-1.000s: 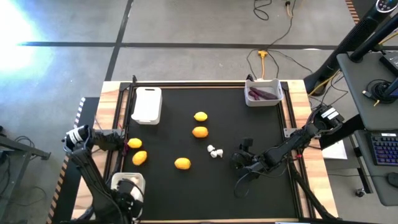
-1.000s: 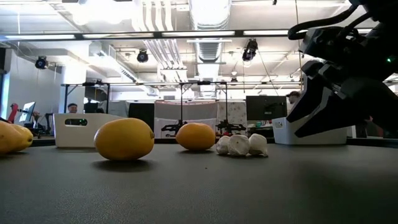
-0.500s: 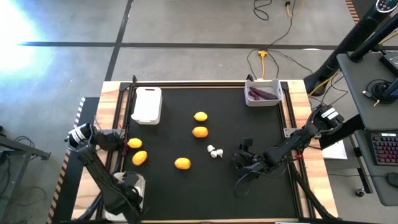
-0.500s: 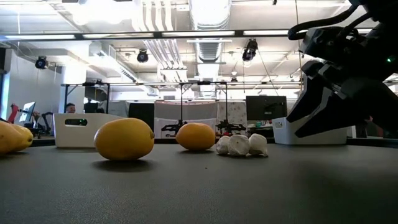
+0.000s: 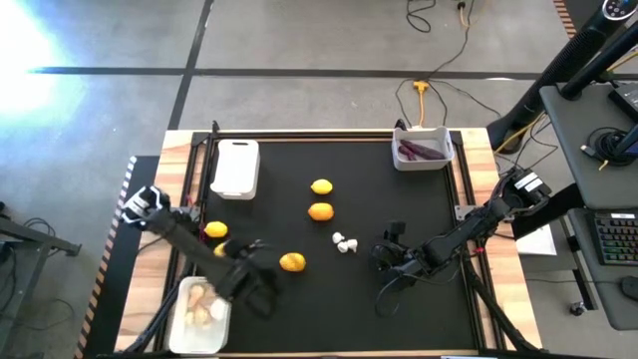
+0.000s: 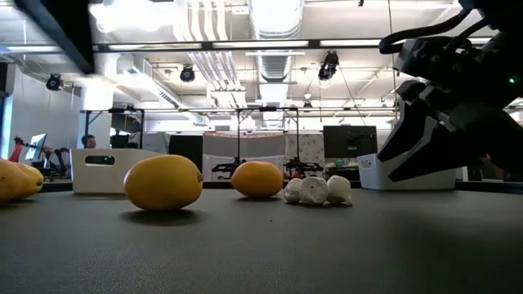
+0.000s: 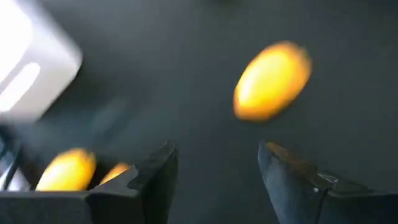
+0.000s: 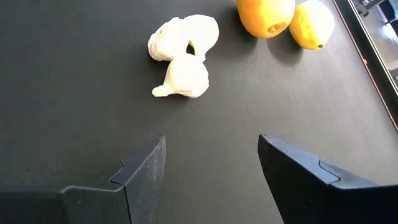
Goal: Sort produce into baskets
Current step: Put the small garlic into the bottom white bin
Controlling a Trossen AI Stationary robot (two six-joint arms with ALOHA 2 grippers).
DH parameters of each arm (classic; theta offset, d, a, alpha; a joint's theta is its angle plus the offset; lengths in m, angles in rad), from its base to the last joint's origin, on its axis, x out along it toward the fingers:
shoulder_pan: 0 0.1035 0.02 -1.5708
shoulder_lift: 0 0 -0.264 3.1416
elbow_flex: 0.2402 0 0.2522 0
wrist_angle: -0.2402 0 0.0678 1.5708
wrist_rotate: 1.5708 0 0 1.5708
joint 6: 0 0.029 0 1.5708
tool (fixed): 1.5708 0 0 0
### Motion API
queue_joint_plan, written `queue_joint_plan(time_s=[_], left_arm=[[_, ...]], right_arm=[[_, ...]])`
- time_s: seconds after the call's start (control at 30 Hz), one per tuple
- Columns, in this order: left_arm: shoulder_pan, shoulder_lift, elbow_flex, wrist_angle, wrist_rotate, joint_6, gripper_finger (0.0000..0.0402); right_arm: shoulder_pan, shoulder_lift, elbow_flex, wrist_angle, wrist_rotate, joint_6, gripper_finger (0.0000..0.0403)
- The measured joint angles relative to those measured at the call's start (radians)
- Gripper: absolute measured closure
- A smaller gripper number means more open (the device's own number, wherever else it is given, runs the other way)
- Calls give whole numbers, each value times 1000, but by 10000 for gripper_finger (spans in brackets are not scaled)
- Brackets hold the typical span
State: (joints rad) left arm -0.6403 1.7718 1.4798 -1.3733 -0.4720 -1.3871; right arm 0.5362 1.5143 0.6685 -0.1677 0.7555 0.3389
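Yellow lemons lie on the black mat: one (image 5: 292,262) near the middle, two (image 5: 320,210) farther back, and two (image 5: 215,230) at the left, partly under my left arm. Whitish lumpy pieces (image 5: 344,243) rest together on the mat. My left gripper (image 5: 263,289) hovers open just left of the middle lemon (image 7: 272,79), with nothing between its fingers. My right gripper (image 8: 211,165) stands open low over the mat, just right of the whitish pieces (image 8: 183,56). The near-left basket (image 5: 187,324) holds whitish pieces, and the far-right basket (image 5: 424,150) holds purple pieces.
A third white basket (image 5: 234,168) stands at the far left of the mat. Black rails (image 5: 478,170) frame the mat. Bare mat lies along the near edge between the two grippers. In the low view my left arm (image 6: 57,33) shows as a dark blur at the upper left.
My left gripper has swung from over the near-left basket toward the table's right, up and over the mat to the middle lemon. The whitish pieces in that basket now show uncovered. My right arm has kept still.
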Motion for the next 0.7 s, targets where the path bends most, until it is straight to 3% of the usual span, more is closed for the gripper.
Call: queue_joint_plan(time_s=[0.2, 0.33, 0.7], left_arm=[[146, 19, -29, 420, -36, 394, 203], [223, 61, -41, 631, -44, 525, 203], [293, 296, -35, 842, -42, 761, 188]], right_arm=[[0, 0, -6, -2, 0, 0, 154], [0, 0, -9, -3, 0, 0, 154], [0, 0, -11, -6, 0, 1, 154]])
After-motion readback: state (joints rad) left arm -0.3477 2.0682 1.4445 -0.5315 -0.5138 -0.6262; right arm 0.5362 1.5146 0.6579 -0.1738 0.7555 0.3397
